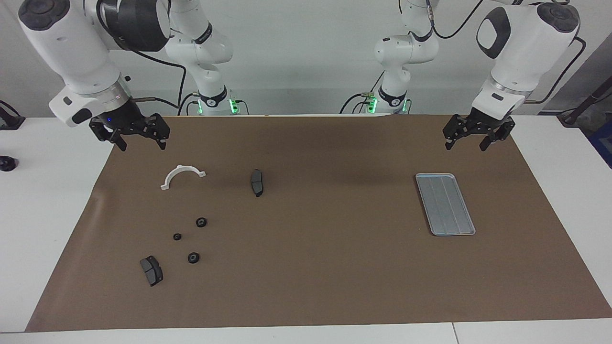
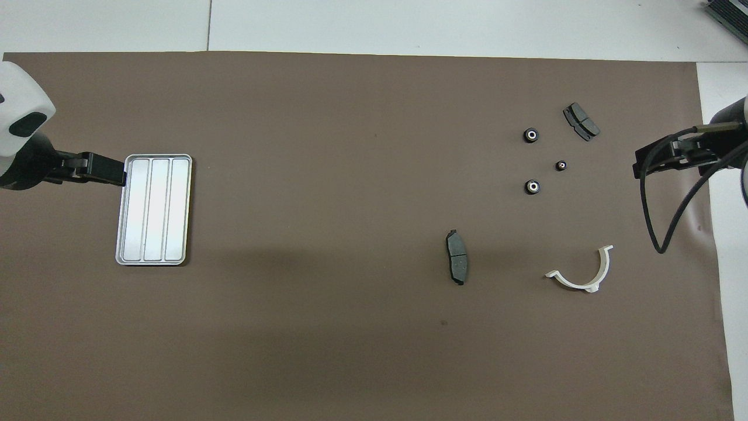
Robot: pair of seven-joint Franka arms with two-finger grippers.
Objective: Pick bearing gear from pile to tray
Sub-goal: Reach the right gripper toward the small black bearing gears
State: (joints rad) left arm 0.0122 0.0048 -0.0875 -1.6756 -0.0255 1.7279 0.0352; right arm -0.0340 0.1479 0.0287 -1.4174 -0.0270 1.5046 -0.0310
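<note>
Neither view shows both arms whole: left gripper [image 1: 473, 139] and right gripper [image 1: 139, 139] hang released, seemingly empty; tray [image 1: 445, 204] bare.

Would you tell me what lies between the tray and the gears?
One dark brake pad lies between the tray and the gears; otherwise bare mat, clearest overhead.

No readable text, label, brand, number or sign anywhere: none on arms, none on parts, none on tray, none on mat.
</note>
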